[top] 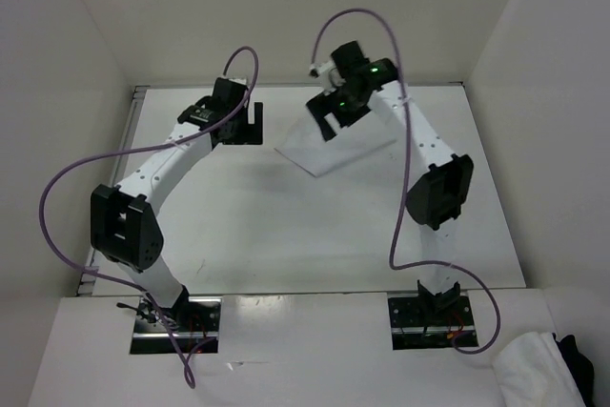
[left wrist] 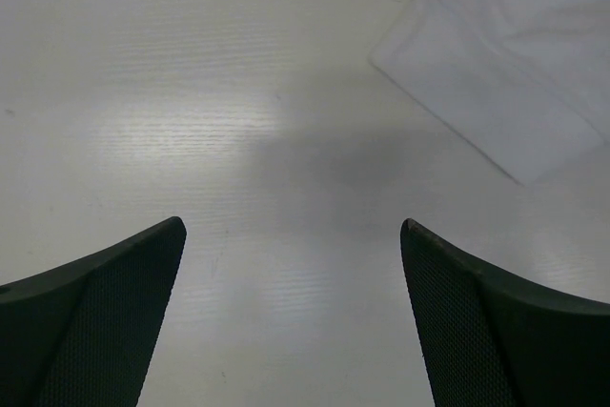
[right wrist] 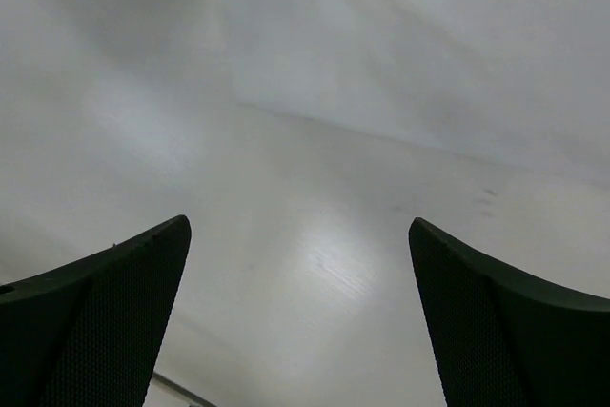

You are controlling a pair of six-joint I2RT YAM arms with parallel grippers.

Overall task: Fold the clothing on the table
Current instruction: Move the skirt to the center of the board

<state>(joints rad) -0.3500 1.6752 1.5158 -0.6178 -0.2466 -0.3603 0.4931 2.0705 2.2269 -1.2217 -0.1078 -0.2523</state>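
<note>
While both arms reach toward the far side of the tabletop (top: 286,226), the clothing (top: 335,152) lies flat there, a little right of the middle. It is a smooth white sheet with straight edges and one corner pointing toward the left arm.

From the overhead view, the left gripper (top: 250,125) sits just to the left of the garment, apart from it. In its own wrist view the left gripper (left wrist: 294,226) has its two dark fingers (left wrist: 105,321) spread wide with only bare tabletop between them. The clothing (left wrist: 505,64) fills the upper right corner of that picture, its hemmed edge running diagonally, well clear of the fingertips.

Overhead, the right gripper (top: 333,118) shows over the far edge of the garment; it does not touch the fabric. Its wrist view shows the right gripper (right wrist: 300,221) also spread wide, with nothing between the fingers (right wrist: 515,321); the garment and its edge lie ahead.

Off the tabletop, at the near right corner of the overhead view, a rumpled white cloth bundle (top: 536,374) rests beside something dark (top: 574,357)
</note>
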